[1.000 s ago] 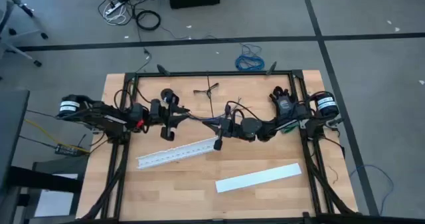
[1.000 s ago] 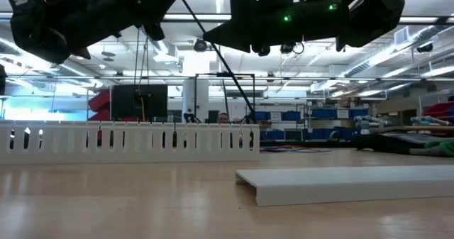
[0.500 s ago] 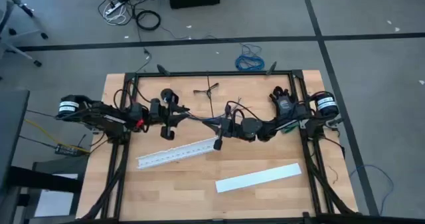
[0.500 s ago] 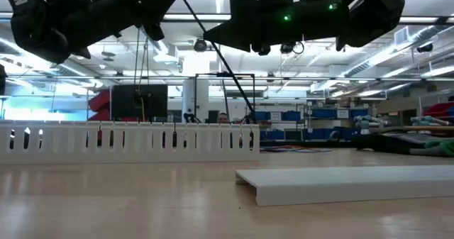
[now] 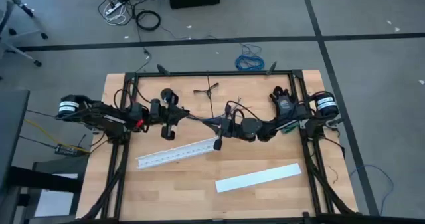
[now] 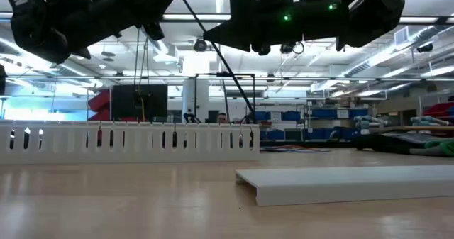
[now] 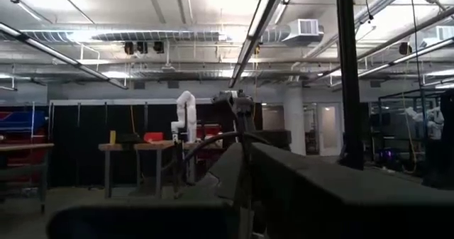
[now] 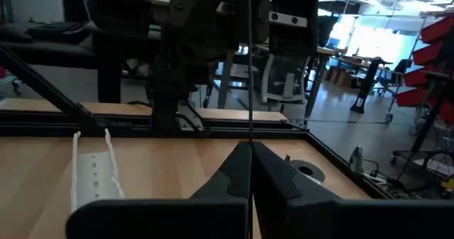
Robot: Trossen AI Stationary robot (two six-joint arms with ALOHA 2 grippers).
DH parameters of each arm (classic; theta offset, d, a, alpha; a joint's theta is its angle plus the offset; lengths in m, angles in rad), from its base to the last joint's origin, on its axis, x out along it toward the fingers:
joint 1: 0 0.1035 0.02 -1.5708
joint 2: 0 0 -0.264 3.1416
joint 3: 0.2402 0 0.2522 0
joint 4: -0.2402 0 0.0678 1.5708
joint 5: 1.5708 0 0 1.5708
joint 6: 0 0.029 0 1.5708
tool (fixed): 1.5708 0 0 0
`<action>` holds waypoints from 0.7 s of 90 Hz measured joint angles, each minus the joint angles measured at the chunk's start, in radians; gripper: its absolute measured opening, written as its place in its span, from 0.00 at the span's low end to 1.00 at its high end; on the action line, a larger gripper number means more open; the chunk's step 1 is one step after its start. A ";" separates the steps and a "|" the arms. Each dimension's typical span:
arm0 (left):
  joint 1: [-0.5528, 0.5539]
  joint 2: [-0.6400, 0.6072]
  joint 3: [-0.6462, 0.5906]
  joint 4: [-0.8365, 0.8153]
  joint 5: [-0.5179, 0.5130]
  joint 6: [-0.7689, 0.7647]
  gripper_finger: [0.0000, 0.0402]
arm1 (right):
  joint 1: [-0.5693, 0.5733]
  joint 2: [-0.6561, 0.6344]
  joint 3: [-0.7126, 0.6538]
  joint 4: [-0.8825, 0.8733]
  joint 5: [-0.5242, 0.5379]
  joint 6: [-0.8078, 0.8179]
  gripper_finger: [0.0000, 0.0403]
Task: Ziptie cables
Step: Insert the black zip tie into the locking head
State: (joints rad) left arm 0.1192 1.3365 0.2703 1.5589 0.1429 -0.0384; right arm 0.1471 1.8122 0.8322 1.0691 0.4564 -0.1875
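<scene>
Fingertips (image 8: 237,174) of the right gripper (image 5: 224,126): pressed flat together, pinching a thin strand of the cables (image 8: 250,69) that runs straight out from the seam. Sits just right of centre in the high view, raised off the table (image 5: 279,147). Faces the left gripper (image 5: 173,117), left of centre, also raised. Looks clamped on the other end of the cables, though dimly seen in the left wrist view. Holds the bunch strung between both, in the middle of the high view, above the wood. Below it, lying slantwise: white slotted strip (image 5: 176,155). Lower right: flat white cover (image 5: 259,177), apart from the strip.
</scene>
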 joint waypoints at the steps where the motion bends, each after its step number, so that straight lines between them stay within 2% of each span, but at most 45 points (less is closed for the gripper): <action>1: 0.000 0.000 0.000 0.000 0.000 0.005 0.02 | 0.000 0.000 0.000 0.000 0.000 0.000 0.00; 36: 0.000 0.000 0.000 -0.001 0.000 0.036 0.00 | 0.000 0.000 0.000 0.000 -0.001 -0.006 0.01; 51: 0.000 0.000 0.000 -0.006 0.000 0.036 0.00 | 0.000 0.000 0.000 0.017 -0.032 -0.133 0.10; 63: 0.000 0.000 0.000 -0.008 -0.006 0.036 0.00 | 0.000 0.000 0.000 0.053 -0.170 -0.270 0.22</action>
State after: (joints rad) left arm 0.1188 1.3365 0.2703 1.5509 0.1371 -0.0025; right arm 0.1471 1.8118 0.8322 1.1222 0.2865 -0.4578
